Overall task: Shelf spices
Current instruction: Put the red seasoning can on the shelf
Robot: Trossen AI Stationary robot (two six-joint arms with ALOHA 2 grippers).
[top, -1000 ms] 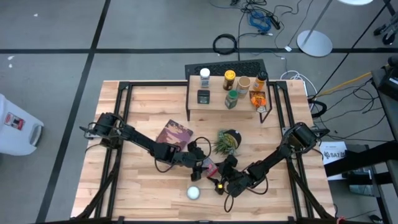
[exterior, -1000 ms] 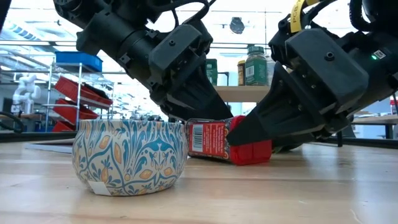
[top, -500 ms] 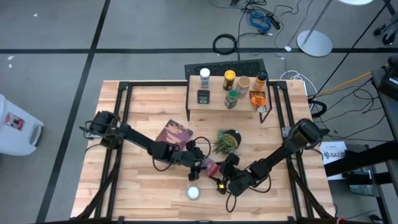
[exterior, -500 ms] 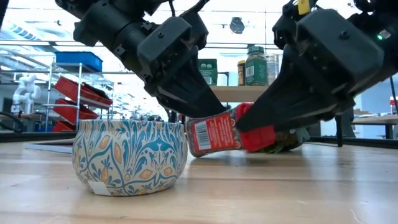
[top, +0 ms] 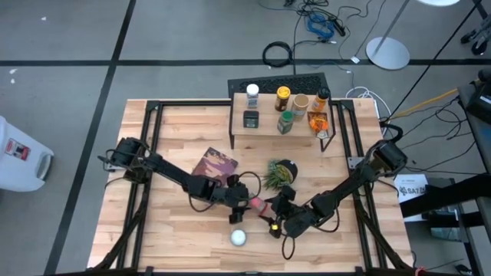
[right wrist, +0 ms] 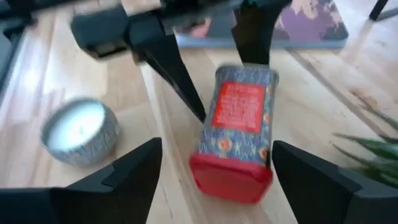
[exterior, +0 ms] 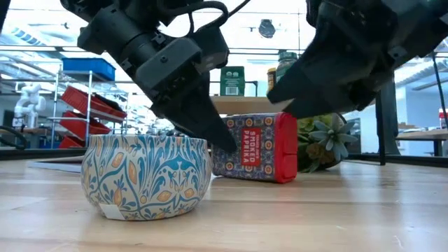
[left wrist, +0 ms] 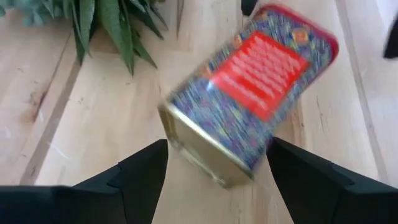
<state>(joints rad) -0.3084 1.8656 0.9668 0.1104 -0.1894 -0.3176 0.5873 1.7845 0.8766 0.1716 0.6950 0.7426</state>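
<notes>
A red-capped spice tin (exterior: pixel 255 148) with a patterned body and a red label lies on its side on the desk (top: pixel 176 123), and every other place here is told from it; the left end effector (left wrist: pixel 214 180) sits at the tin's metal base end with its two dark fingers spread apart on either side of that end, not pressed against it; the right end effector (right wrist: pixel 214 180) faces the tin's red cap from the opposite end, its fingers likewise apart and flanking the cap without closing on it; in the low view both arms slope down toward the tin from above, and it rests flat on the wood; just beside the tin, toward the desk's front edge, stands a round patterned candle tin (exterior: pixel 145 174) with a white top; on the tin's far side sits a green potted plant (top: pixel 278 173), close to the cap end; a maroon book (top: pixel 215 165) lies flat behind the tin, near the left arm; well beyond the tin, at the desk's back edge, the shelf (top: pixel 265 126) carries the remaining spices (top: pixel 285 121), a cluster of small jars with white, yellow, tan and green tops, a dark tin and an orange packet (top: pixel 317 121).
</notes>
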